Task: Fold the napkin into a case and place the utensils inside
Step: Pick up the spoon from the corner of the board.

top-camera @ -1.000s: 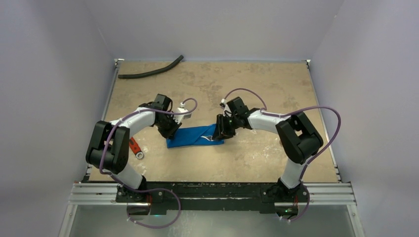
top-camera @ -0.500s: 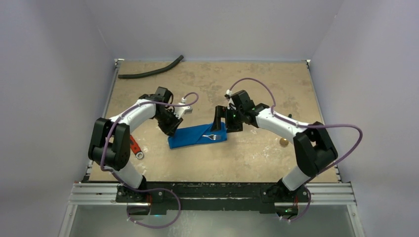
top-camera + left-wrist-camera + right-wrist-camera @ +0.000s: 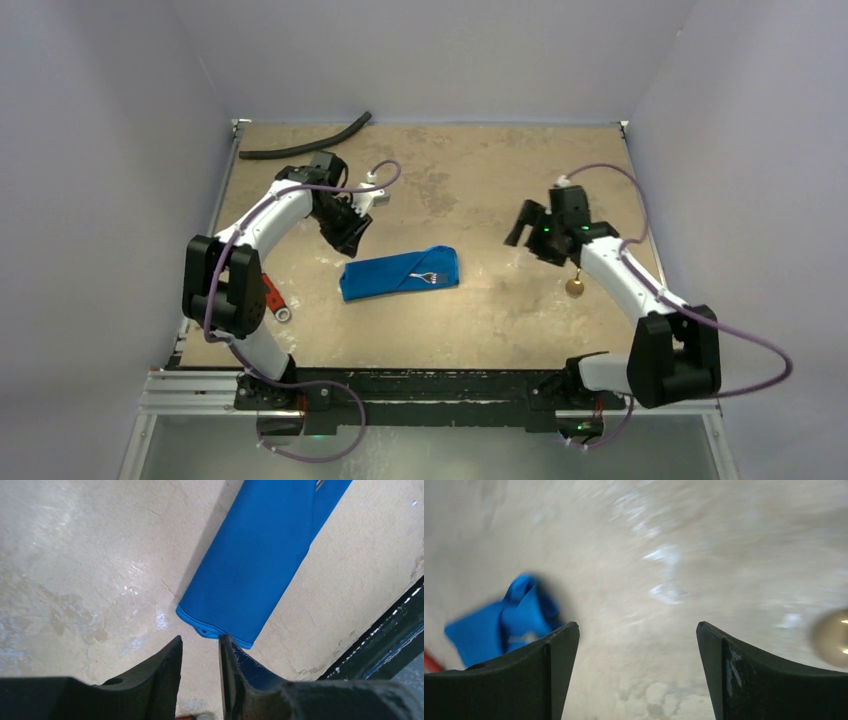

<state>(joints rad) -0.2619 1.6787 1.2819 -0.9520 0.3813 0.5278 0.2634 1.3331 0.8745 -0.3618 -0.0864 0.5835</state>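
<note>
Between the right gripper's [image 3: 636, 630] wide-spread, empty fingers lies only bare surface [image 3: 649, 555]. The spoon [image 3: 831, 637], a gold blur, sits off to one side and the blue napkin case [image 3: 504, 625] to the other, with the fork [image 3: 430, 277] showing at its right end. Nearby, the left gripper [image 3: 200, 650], barely parted and empty, hovers just short of the case's other end. The spoon looks like the next pick: centre over its handle, then lower squarely.

Fork [image 3: 430, 277] lies at the case's [image 3: 385, 279] right end, spoon [image 3: 575, 287] farther right.
</note>
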